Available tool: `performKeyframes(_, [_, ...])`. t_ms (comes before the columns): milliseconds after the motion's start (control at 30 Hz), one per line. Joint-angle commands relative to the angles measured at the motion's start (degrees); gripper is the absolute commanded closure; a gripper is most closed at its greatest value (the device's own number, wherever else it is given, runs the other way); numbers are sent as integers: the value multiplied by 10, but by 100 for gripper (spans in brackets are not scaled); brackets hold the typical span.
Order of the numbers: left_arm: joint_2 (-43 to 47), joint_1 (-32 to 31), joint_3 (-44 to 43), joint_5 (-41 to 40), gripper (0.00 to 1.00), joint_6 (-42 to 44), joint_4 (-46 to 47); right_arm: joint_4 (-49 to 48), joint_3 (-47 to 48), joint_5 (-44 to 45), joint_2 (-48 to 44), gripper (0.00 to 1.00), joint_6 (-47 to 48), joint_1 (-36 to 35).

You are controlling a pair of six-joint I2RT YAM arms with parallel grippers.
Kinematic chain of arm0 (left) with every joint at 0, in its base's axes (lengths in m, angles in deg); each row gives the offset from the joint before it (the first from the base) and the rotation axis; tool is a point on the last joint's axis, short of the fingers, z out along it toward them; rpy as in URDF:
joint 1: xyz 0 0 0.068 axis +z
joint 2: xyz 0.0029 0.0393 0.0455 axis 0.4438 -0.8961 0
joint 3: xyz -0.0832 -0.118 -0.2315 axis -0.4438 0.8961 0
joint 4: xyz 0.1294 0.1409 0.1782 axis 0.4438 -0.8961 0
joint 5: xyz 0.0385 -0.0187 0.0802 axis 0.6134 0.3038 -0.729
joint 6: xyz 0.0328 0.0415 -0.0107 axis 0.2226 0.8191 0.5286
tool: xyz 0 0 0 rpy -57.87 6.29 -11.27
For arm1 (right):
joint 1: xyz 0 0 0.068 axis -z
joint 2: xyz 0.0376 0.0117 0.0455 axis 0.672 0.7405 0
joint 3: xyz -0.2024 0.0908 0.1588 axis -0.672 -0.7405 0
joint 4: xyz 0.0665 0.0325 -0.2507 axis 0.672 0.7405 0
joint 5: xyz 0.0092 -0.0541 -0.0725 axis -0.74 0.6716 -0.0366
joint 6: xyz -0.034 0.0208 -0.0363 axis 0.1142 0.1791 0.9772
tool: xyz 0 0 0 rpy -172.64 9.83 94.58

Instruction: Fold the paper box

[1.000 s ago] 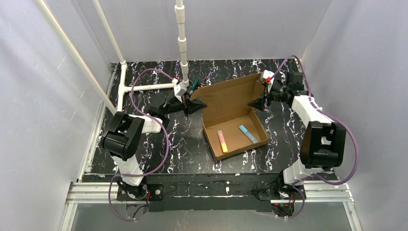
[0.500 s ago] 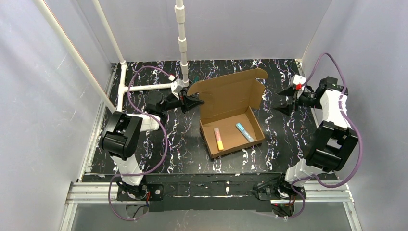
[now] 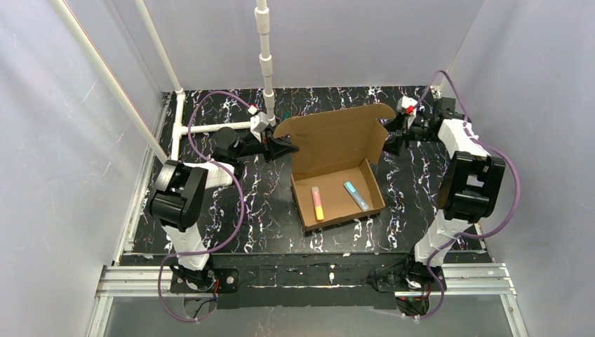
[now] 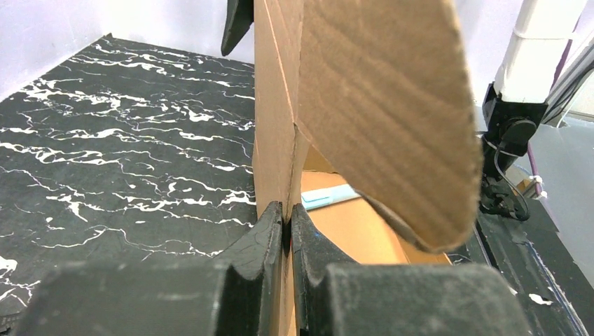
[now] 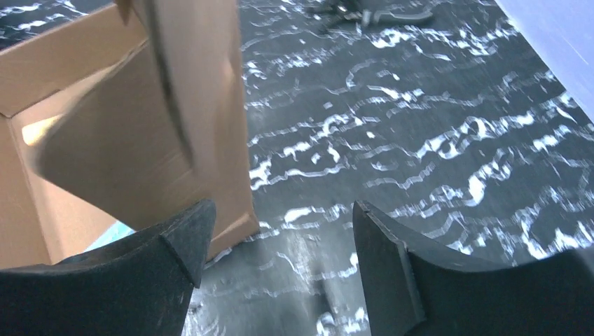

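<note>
The paper box is seen at centre frame on the worktop. Its base and walls are already raised, and two markers are seen inside. The lid is left upright, not yet closed. The lid's left edge is pinched by the closed left jaws. The right jaws are held open beside its right flap.

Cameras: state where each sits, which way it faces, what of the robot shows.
Top external: above, behind the bases, looking down at the table; both arms show.
Left wrist: on left arm, facing the paper box wall that the left gripper pinches.
Right wrist: on right arm, facing box flap and table; open right gripper shows.
All three share the box.
</note>
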Motion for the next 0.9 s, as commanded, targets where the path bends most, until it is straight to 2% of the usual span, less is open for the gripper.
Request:
performKeyframes(0, [1,3,-22,22,100,-1,16,238,60,-62,34,19,239,-38])
performKeyframes(67, [-3,3,-25,22,100,-3,16,397,93,-91,68,20,389,-45])
performKeyframes(100, [-3,3,-27,23,100,-4,16,428,106,-105,83,21,393,-47])
performKeyframes(233, [1,3,-26,20,100,-3,16,431,102,-104,85,22,399,-54])
performKeyframes(333, [-2,2,-28,18,100,-3,18,431,100,-106,89,26,391,-69])
performKeyframes(500, [-5,-2,-33,15,100,-5,20,431,107,-128,112,45,385,-89])
performKeyframes(733, [-7,-3,-34,12,100,-3,20,431,105,-108,117,72,404,-89])
performKeyframes(833, [-11,-3,-37,12,100,-5,20,431,105,-99,117,99,410,-89])
performKeyframes(867, [-12,-3,-38,12,100,-6,20,431,103,-97,116,99,413,-89])
